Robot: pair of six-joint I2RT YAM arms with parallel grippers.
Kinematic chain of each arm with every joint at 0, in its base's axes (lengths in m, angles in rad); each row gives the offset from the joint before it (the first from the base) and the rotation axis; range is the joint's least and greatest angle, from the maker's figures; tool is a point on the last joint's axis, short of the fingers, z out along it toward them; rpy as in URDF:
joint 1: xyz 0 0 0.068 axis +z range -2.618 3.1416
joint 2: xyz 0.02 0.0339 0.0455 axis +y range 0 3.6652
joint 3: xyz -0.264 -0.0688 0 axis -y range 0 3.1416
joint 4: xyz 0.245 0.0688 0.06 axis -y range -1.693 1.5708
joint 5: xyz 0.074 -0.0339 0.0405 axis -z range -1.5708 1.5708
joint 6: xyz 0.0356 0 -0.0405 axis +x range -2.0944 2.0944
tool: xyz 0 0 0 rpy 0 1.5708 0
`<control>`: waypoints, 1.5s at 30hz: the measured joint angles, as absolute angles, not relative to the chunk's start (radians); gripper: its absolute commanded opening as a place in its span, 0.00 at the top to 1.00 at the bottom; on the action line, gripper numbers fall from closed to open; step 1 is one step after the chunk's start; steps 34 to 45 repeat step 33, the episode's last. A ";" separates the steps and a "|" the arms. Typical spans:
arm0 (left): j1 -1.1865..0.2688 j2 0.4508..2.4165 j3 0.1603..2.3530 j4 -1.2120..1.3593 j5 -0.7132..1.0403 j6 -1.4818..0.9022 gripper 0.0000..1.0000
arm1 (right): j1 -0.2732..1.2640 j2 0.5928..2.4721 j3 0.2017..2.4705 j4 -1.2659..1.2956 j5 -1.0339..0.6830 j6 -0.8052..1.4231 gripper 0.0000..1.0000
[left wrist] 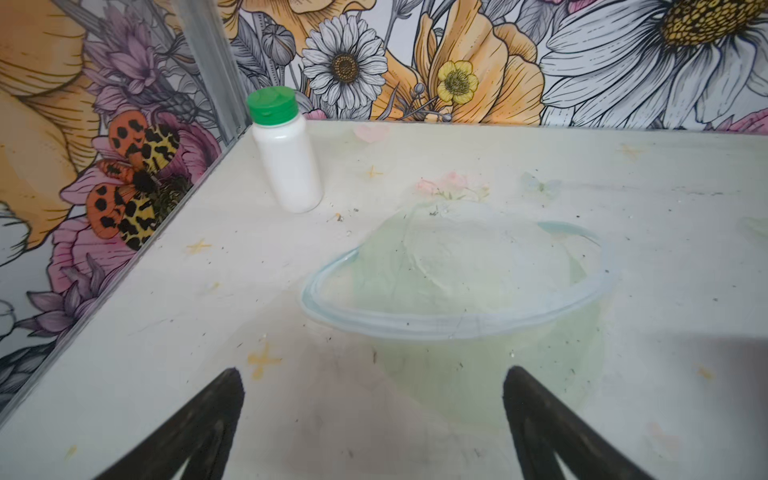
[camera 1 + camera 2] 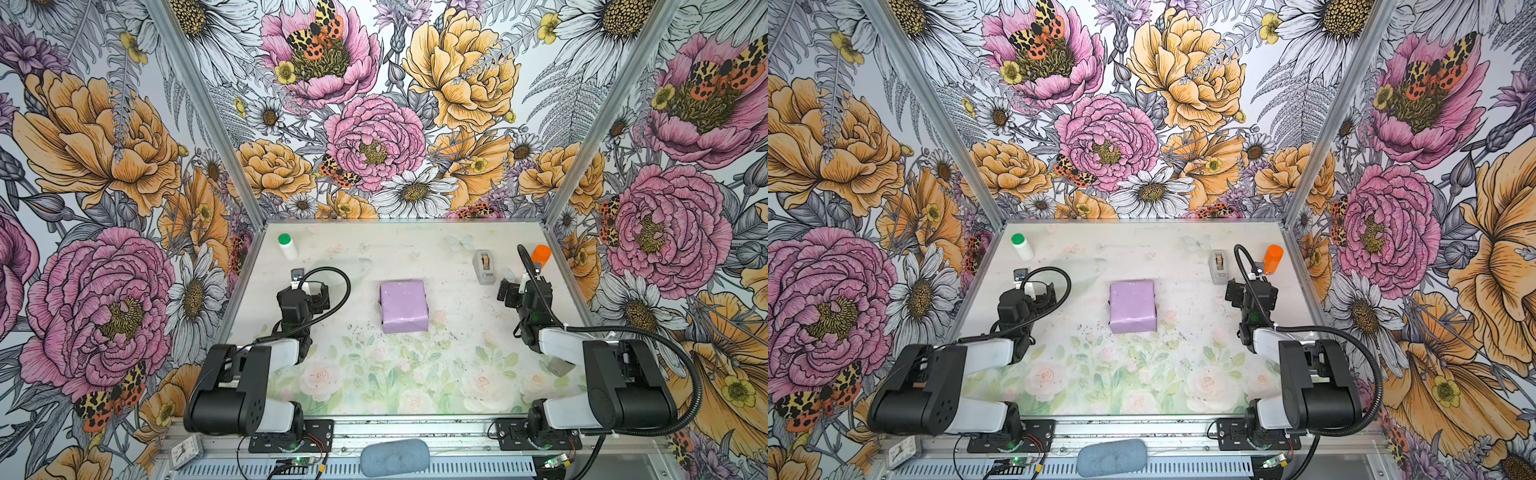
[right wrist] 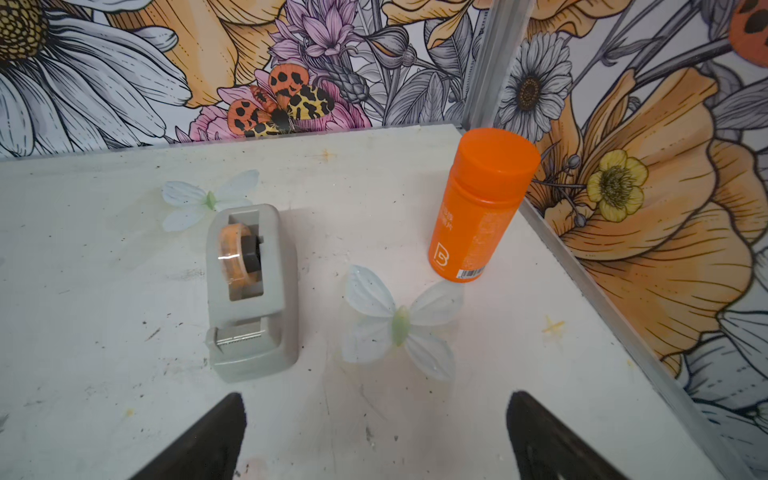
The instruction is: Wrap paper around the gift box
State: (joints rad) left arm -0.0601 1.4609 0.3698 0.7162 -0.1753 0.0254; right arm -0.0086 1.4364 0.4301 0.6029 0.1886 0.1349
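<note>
The gift box sits mid-table, fully covered by the paper [image 2: 404,305]. The left gripper [image 1: 374,370] and right gripper [image 3: 375,394] are spread wide and empty, well apart from it. Wrapping is judged finished, so the parcel is best left undisturbed and the tape dispenser [image 3: 251,291] avoided.

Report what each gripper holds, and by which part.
Nothing is held. The left gripper and right gripper are open and empty, apart from the wrapped box.
</note>
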 measured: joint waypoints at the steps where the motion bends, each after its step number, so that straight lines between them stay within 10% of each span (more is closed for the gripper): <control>1: -0.044 1.498 0.373 0.772 -0.152 0.026 0.01 | -0.013 1.458 0.421 0.659 0.177 0.129 0.01; 45: 0.029 1.553 0.361 0.932 -0.054 -0.017 0.01 | -0.034 1.535 0.376 0.850 0.103 0.111 0.00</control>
